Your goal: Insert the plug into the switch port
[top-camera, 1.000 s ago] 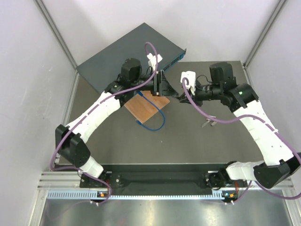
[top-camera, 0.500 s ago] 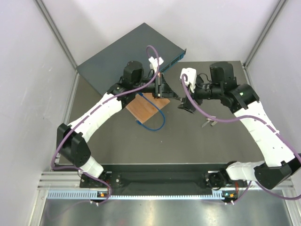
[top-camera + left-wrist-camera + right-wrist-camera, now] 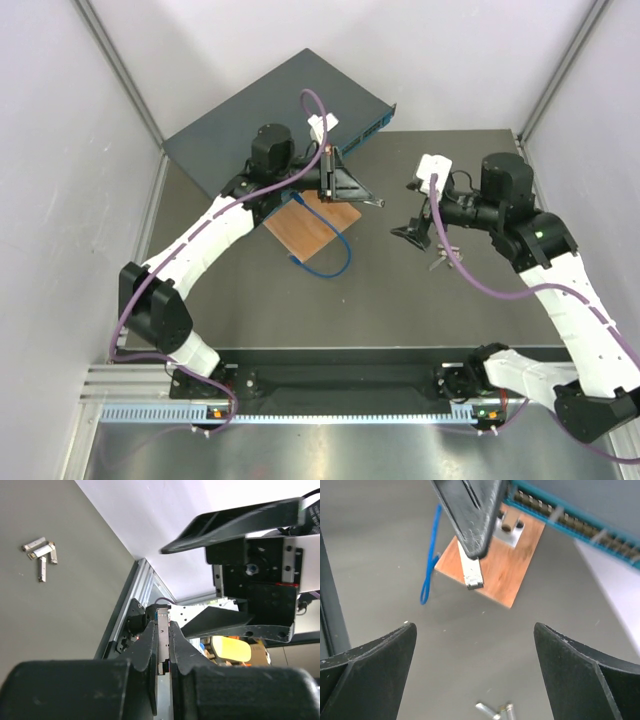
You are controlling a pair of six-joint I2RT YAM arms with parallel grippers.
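My left gripper (image 3: 368, 198) is shut on a small silver plug (image 3: 163, 632), which juts past the fingertips above the mat. In the right wrist view the plug (image 3: 472, 573) hangs from the left fingers (image 3: 470, 515) in front of the wooden board. The switch (image 3: 270, 115), a dark flat box, lies at the back left, its teal port face (image 3: 570, 525) turned toward the mat. My right gripper (image 3: 410, 236) stands wide open and empty to the right of the plug, apart from it; its fingers (image 3: 370, 665) frame bare mat.
A brown wooden board (image 3: 312, 228) with a blue cable loop (image 3: 330, 262) lies under the left gripper. Several loose silver plugs (image 3: 443, 262) lie on the mat near the right gripper. White walls and aluminium posts enclose the table.
The left gripper has shut on the plug. The right gripper has opened, let go of it and pulled back to the right.
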